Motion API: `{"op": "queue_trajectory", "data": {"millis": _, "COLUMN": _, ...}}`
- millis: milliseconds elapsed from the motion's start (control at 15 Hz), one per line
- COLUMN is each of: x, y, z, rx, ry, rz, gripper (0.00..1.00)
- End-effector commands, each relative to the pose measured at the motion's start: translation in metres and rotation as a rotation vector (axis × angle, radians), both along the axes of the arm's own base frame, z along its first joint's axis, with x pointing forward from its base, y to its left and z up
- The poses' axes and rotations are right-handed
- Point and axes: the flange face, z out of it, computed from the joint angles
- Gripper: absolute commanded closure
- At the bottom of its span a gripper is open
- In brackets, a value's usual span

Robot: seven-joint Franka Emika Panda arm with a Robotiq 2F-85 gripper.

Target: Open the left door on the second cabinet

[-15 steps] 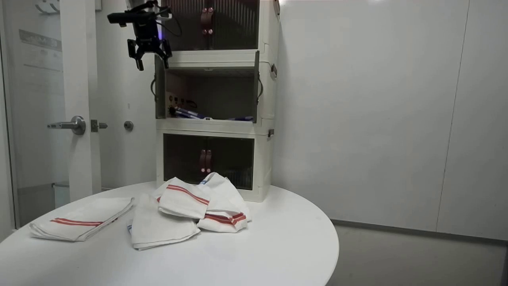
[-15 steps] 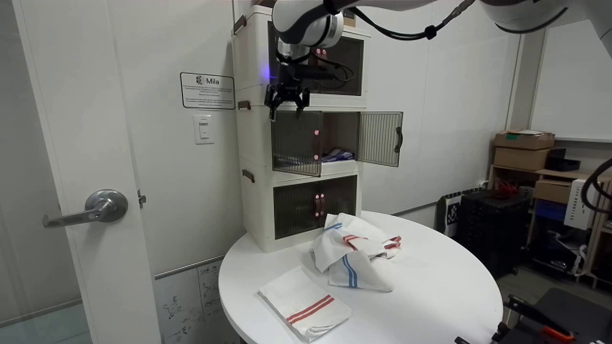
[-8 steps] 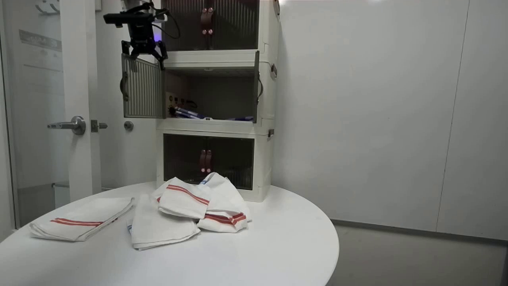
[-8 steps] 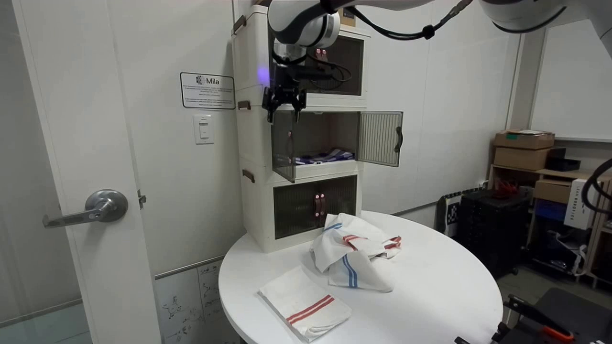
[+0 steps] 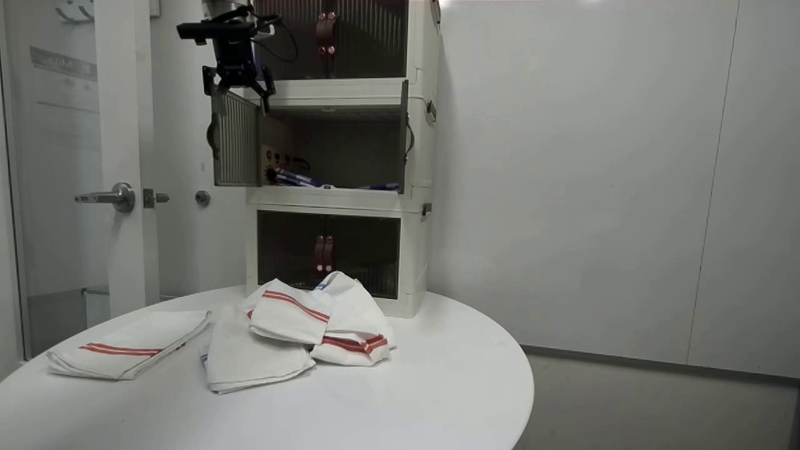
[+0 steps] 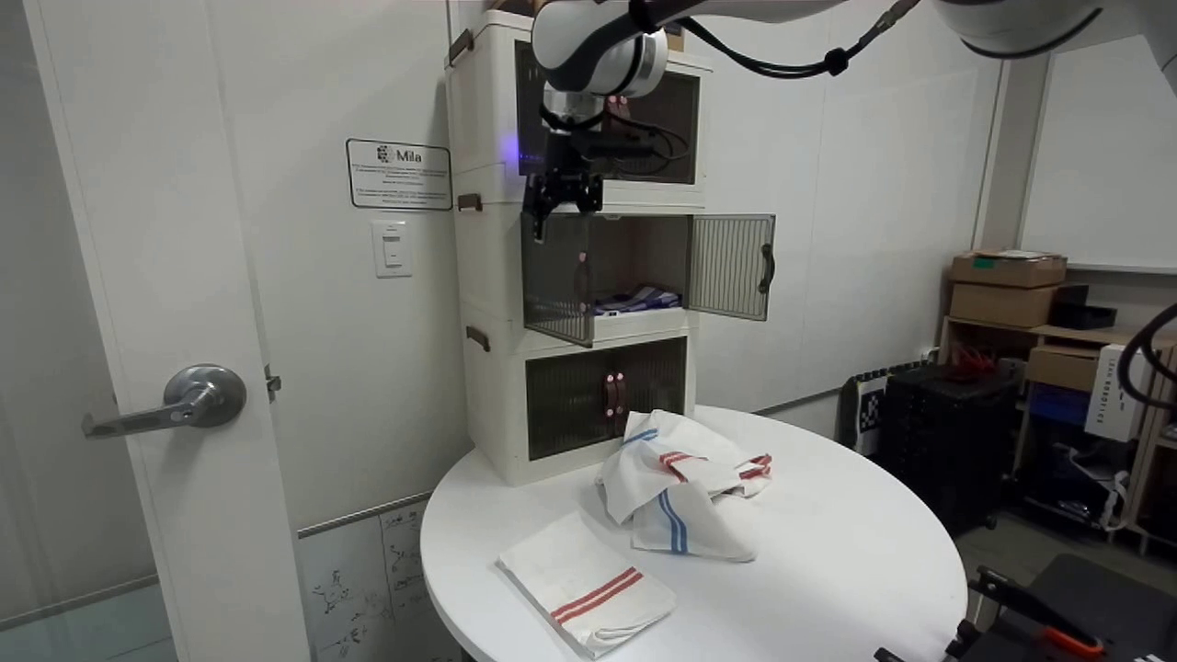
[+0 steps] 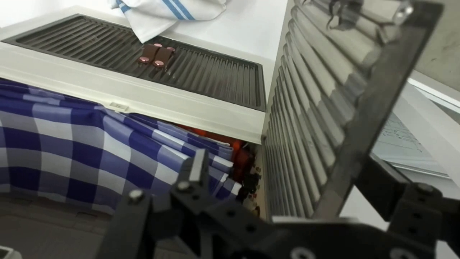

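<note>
In both exterior views the gripper (image 5: pixel 242 105) hangs at the top edge of the left door (image 5: pixel 239 144), its 2 fingers pointing down and spread well apart. In the wrist view, the ribbed grey panel of this door appears between the fingers — whether some finger touches it, I cannot tell. The left door belongs to the 2nd cabinet (image 6: pixel 487 267), which is the middle of 3 stacked white-framed cabinets on a round white table (image 6: pixel 828 561). It stands swung outward; the right door (image 6: pixel 733 267) is swung outward too, so the inside can be seen. There, low on the bottom, lies a blue and white checked cloth (image 7: pixel 82 144). The doors of the upper cabinet (image 6: pixel 483 110) and of the lower cabinet (image 6: pixel 501 414) are closed. On the table, in front of the stack, there is a folded cloth (image 6: pixel 579 575) with red stripes, and near to it — a heap of white cloths (image 6: pixel 644 483) with red and blue stripes.
</note>
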Motion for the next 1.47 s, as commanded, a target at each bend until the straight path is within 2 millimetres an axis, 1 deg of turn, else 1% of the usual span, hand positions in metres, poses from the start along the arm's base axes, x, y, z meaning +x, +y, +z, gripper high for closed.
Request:
{"op": "queue_trajectory", "data": {"millis": 0, "x": -0.007, "y": -0.012, "z": 0.005, "rx": -0.010, "ry": -0.011, "rz": 0.013, "gripper": 0.00}}
{"op": "queue_trajectory", "data": {"millis": 133, "x": -0.008, "y": -0.014, "z": 0.004, "rx": 0.003, "ry": -0.003, "rz": 0.008, "gripper": 0.00}}
{"op": "queue_trajectory", "data": {"millis": 267, "x": -0.011, "y": -0.008, "z": 0.004, "rx": 0.011, "ry": 0.004, "rz": 0.022, "gripper": 0.00}}
{"op": "queue_trajectory", "data": {"millis": 667, "x": -0.023, "y": 0.028, "z": 0.003, "rx": 0.020, "ry": 0.016, "rz": 0.124, "gripper": 0.00}}
{"op": "queue_trajectory", "data": {"millis": 867, "x": -0.027, "y": 0.041, "z": 0.006, "rx": 0.022, "ry": 0.016, "rz": 0.155, "gripper": 0.00}}
{"op": "queue_trajectory", "data": {"millis": 1200, "x": -0.029, "y": 0.048, "z": 0.014, "rx": 0.024, "ry": 0.002, "rz": 0.167, "gripper": 0.00}}
{"op": "queue_trajectory", "data": {"millis": 1333, "x": -0.030, "y": 0.051, "z": 0.020, "rx": 0.028, "ry": -0.005, "rz": 0.152, "gripper": 0.00}}
{"op": "queue_trajectory", "data": {"millis": 1400, "x": -0.031, "y": 0.054, "z": 0.026, "rx": 0.030, "ry": -0.008, "rz": 0.137, "gripper": 0.00}}
